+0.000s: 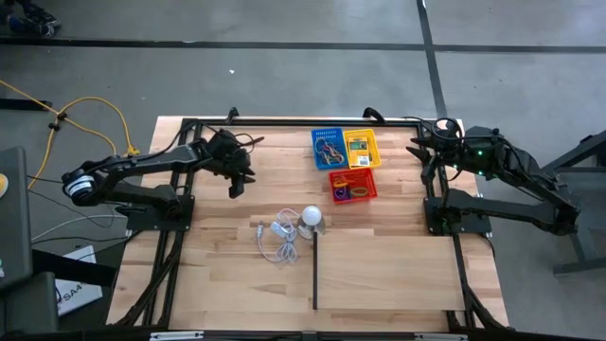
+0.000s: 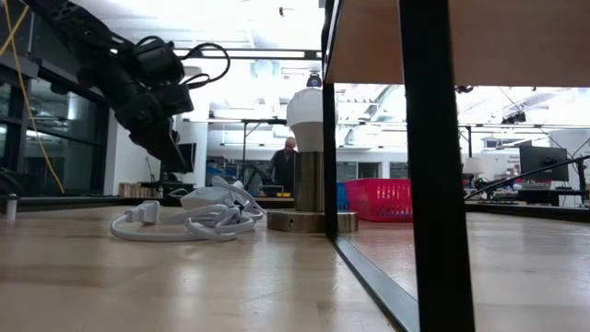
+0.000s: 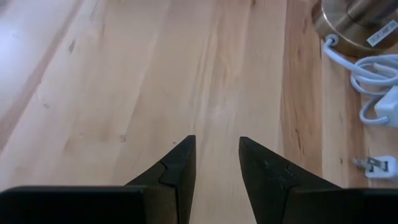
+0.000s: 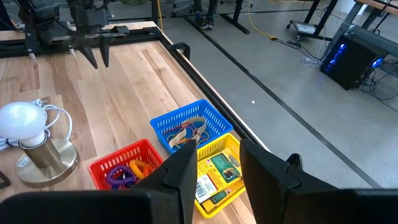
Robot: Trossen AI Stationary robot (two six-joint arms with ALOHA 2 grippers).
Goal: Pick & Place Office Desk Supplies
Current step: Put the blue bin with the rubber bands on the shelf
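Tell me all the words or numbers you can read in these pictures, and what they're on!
"SA4": on a white sheet on the floor by the table's left side; the rest is cut off.
White label on the lamp's brass base: print too small to read.
Yellow-and-green packets in the yellow basket: print too blurred to read.
Nothing else is readable.

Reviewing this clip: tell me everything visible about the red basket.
The red basket is a small rectangular tray of perforated, plastic-looking mesh, standing upright and flat on the wooden table. It sits just in front of the blue basket and yellow basket, close against them, right of the white bulb lamp. Inside lie little coloured rings, orange and purple among them. Neither arm touches it.
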